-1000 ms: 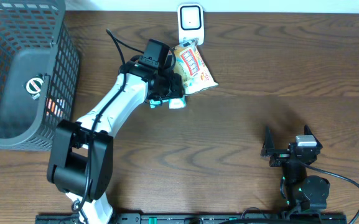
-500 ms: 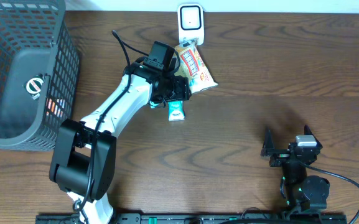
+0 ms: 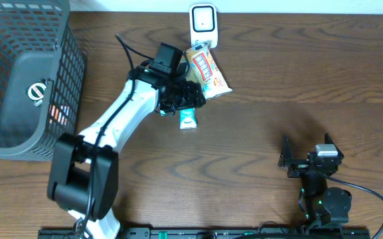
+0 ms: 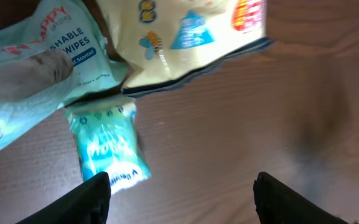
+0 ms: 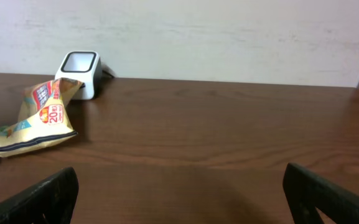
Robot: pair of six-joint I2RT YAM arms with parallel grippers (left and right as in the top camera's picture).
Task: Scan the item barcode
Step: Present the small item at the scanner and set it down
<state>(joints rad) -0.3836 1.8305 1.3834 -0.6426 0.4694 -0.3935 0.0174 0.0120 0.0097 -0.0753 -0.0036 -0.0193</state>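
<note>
A small teal pack (image 3: 187, 118) (image 4: 107, 146) lies flat on the table, just below my left gripper (image 3: 190, 95) (image 4: 182, 186). That gripper is open, with only bare wood between its fingers. The pack's lower end sits beside the left fingertip (image 4: 95, 196). A yellow snack bag (image 3: 208, 72) (image 4: 185, 37) (image 5: 39, 118) lies in front of the white scanner (image 3: 203, 25) (image 5: 79, 65). A pale wipes pack (image 4: 36, 50) rests next to the teal pack. My right gripper (image 3: 306, 159) (image 5: 179, 180) stands open and empty at the front right.
A dark wire basket (image 3: 18, 79) holding a few items stands at the far left. The left arm (image 3: 125, 113) stretches diagonally from the front edge toward the scanner. Bare wood table (image 3: 297, 86) lies between the snack bag and the right arm.
My left gripper opened and let go of the small teal pack, which dropped to the table just below it. The right arm has not moved.
</note>
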